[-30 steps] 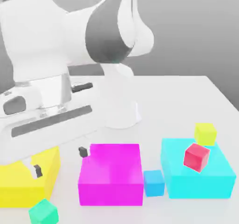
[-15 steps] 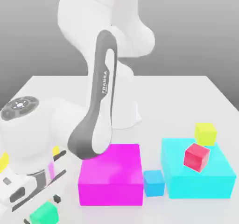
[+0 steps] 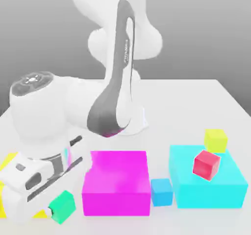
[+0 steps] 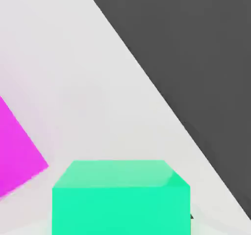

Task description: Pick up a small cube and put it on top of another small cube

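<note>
The fingers are closed on the small teal-green cube (image 3: 62, 206), maybe just off the white counter (image 3: 196, 106).

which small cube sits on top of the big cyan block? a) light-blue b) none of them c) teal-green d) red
d, the small red cube rests tilted on the big cyan block; the light-blue cube sits on the table beside it, and the teal-green cube is down by the gripper.
</note>
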Robot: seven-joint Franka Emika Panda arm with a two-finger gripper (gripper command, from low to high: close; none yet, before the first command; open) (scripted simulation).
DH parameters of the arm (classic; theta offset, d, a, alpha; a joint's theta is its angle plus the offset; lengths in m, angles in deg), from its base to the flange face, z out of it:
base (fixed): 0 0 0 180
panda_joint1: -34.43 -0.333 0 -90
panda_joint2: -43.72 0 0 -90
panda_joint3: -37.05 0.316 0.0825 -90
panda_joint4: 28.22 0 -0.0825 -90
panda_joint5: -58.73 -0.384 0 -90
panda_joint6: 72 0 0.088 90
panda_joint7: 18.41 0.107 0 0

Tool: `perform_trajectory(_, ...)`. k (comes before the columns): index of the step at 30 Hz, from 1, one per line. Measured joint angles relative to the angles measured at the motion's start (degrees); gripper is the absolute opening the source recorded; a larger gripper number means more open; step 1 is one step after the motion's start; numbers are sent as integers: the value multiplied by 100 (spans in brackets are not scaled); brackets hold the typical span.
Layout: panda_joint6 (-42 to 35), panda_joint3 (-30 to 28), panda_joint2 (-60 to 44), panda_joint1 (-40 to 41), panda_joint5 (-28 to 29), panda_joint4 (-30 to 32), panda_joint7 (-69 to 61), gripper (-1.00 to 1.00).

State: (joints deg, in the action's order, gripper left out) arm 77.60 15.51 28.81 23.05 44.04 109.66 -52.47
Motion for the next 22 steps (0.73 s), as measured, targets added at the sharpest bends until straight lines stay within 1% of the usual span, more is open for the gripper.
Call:
perform_trajectory(5,32,230,762,-683,594,692,983,-100)
perform_trajectory(10,121,586,1589,-1450,1360,1406,2086,-100)
perform_trajectory(12,176,736,1907,-1576,1669,1702,2537,-100)
perform_trajectory(15,544,761,1682,-1677,1552,1902,2630,-100)
perform_trajectory(19,1278,887,908,-1670,1008,1893,2268,-100)
perform_trajectory(20,1416,948,757,-1630,894,1886,2187,100)
perform_trajectory(22,1416,948,757,-1629,894,1886,2187,100)
